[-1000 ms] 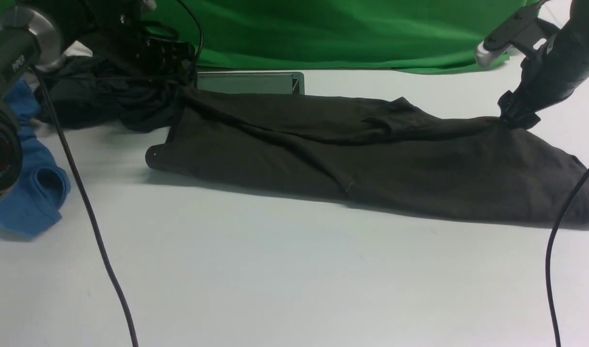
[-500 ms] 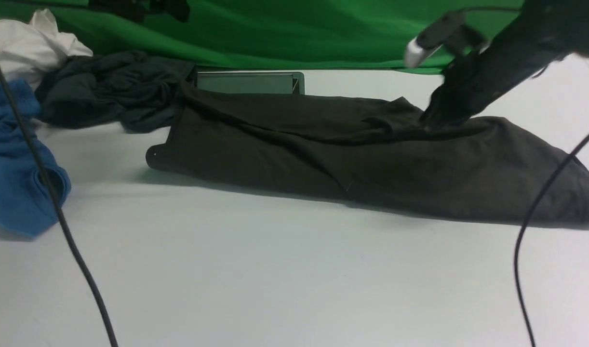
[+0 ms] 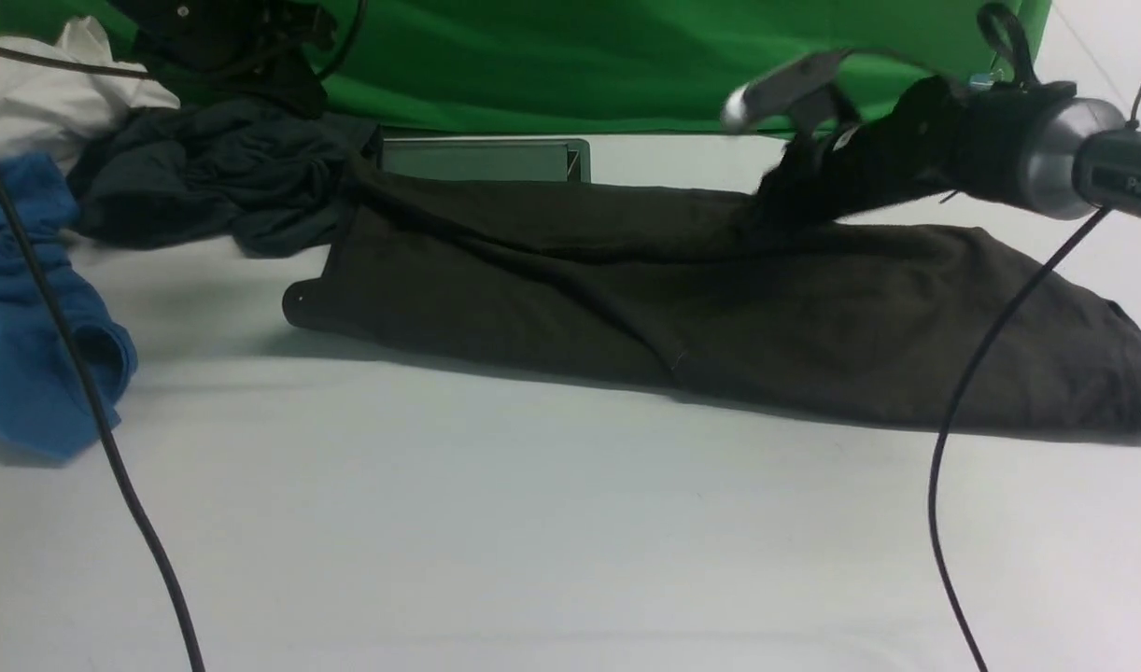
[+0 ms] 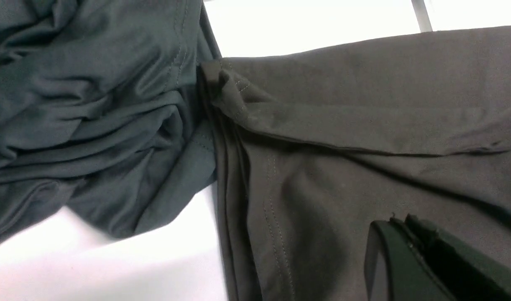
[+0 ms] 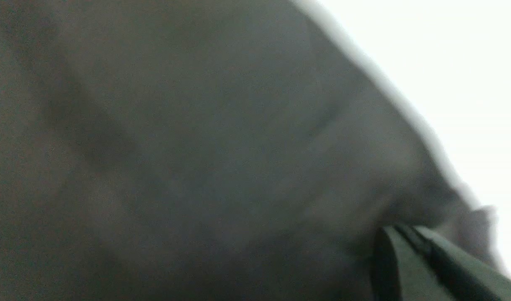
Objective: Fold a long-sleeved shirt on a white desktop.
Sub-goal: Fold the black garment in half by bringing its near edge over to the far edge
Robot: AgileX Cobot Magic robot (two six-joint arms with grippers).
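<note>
The long-sleeved shirt (image 3: 626, 289), dark charcoal-brown, lies folded into a long band across the white desktop (image 3: 533, 523). My right gripper (image 3: 767, 203) reaches in from the right, low over the shirt's far edge. In the right wrist view the right gripper (image 5: 399, 230) is shut, blurred, right against the cloth (image 5: 197, 146), with nothing seen between the jaws. My left gripper (image 3: 295, 93) hangs high at the back left. In the left wrist view it (image 4: 399, 219) is shut and empty above the shirt's end (image 4: 364, 125).
A dark slate-grey garment (image 3: 206, 187) is bunched against the shirt's left end. A blue garment (image 3: 29, 317) and a white cloth (image 3: 57, 84) lie at the far left. A metal cable hatch (image 3: 482, 161) sits behind the shirt, before the green backdrop (image 3: 580, 56). Black cables (image 3: 94, 401) hang in front.
The right gripper left the shirt's right end and swung left along its far edge. The left arm lifted away from the shirt's left end to the back. The shirt lies as before.
</note>
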